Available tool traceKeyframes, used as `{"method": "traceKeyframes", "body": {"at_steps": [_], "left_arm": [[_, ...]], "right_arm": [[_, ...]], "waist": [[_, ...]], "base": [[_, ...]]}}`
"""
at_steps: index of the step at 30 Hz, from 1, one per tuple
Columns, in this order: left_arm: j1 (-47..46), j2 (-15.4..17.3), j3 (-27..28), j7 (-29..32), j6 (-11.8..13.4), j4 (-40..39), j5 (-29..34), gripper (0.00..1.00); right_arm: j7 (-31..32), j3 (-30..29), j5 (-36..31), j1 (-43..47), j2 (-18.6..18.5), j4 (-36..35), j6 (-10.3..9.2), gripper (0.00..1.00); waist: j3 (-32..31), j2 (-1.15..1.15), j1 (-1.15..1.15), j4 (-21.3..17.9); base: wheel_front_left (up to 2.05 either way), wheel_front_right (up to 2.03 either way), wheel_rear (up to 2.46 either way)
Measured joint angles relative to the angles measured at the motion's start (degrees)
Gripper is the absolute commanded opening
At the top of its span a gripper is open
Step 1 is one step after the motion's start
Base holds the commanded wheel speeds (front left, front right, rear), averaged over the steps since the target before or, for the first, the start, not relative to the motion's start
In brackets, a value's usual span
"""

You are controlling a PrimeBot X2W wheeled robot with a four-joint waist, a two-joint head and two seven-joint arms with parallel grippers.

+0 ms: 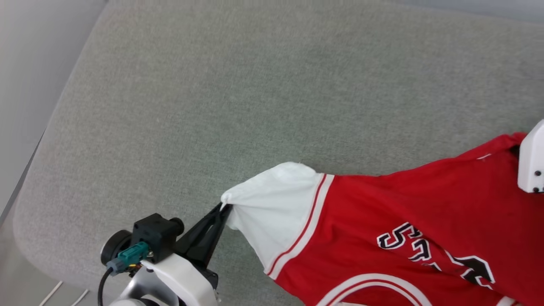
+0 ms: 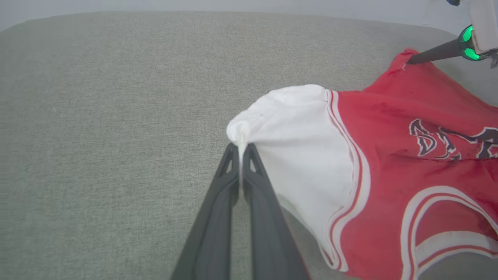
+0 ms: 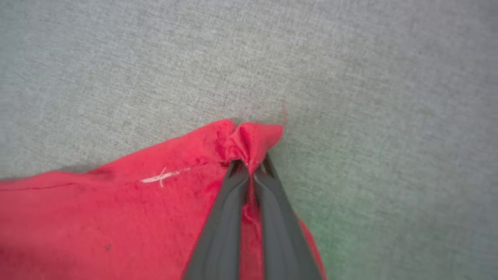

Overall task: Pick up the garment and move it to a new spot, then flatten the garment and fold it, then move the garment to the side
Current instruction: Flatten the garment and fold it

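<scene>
Head view: jersey (image 1: 403, 204) at lower right of grey cushion (image 1: 255, 85), left hand (image 1: 224, 207) pinching its white sleeve tip. Left wrist view: adds right hand (image 2: 409, 61) at the far red corner. Right wrist view: that hand pinches the bunched corner.

The red sports jersey with white short sleeves (image 1: 382, 204) carries black, white-outlined lettering (image 1: 408, 242) across its front. Folds and the picture's edge cut it short. The first character may be an S or a 5, and the rest is unreadable.
</scene>
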Motion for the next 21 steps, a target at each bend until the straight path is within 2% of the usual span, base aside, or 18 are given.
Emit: {"method": "traceKeyframes", "body": {"at_steps": [6,11,16,21], "left_arm": [[0.7,1.9,2.3,-0.4,1.2,-1.5,-0.4,0.00],[1.0,4.4,5.8,-0.8,2.7,-3.9,-0.4,0.00],[0.0,7.0,9.6,-1.0,4.4,-7.2,0.5,0.00],[-2.4,8.4,13.2,-1.0,5.8,-10.7,0.6,0.00]], "right_arm": [[-4.5,1.8,2.8,0.1,0.3,0.6,0.00,0.00],[-7.5,3.1,5.9,-0.2,0.1,-1.6,0.00,0.00],[-8.8,3.8,8.4,-0.4,-1.3,-7.7,0.00,0.00],[-7.9,2.9,9.7,-0.6,-0.5,-15.8,0.00,0.00]], "waist": [[-4.9,0.00,0.00,-2.5],[-9.5,0.00,0.00,-5.5],[-13.4,0.00,0.00,-9.5],[-16.3,0.00,0.00,-14.1]], "base": [[0.00,0.00,0.00],[0.00,0.00,0.00],[0.00,0.00,0.00],[0.00,0.00,0.00]]}}
